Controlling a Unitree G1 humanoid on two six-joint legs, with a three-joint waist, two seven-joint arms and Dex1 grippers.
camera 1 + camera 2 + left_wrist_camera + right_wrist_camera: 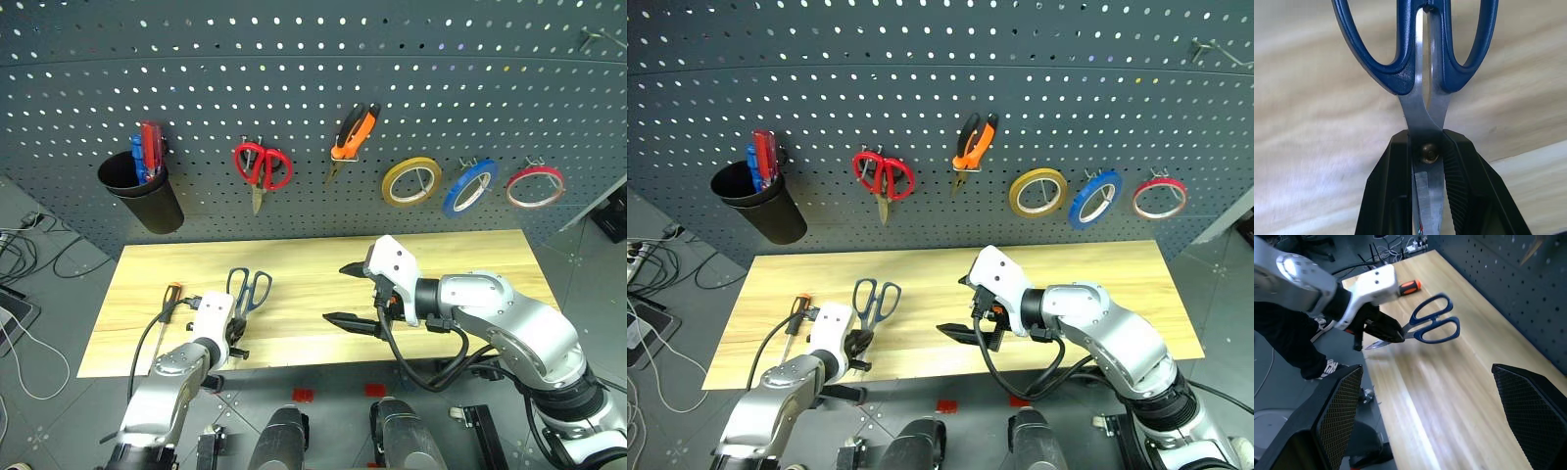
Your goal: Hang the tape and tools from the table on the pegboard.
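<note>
Scissors in the left claw

Left claw (1385, 330) clamps the scissors (1432, 324) at the pivot (handles toward twelve o'clock) over the desk (313, 264); right claw (350, 294) gapes wide, empty.

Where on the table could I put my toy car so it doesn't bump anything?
The table's right half is bare wood, from the open right gripper to the far right edge. The middle strip between the blue scissors and the right gripper is free too. The left end is crowded: the screwdriver lies there, and the left gripper holds the blue scissors.
</note>
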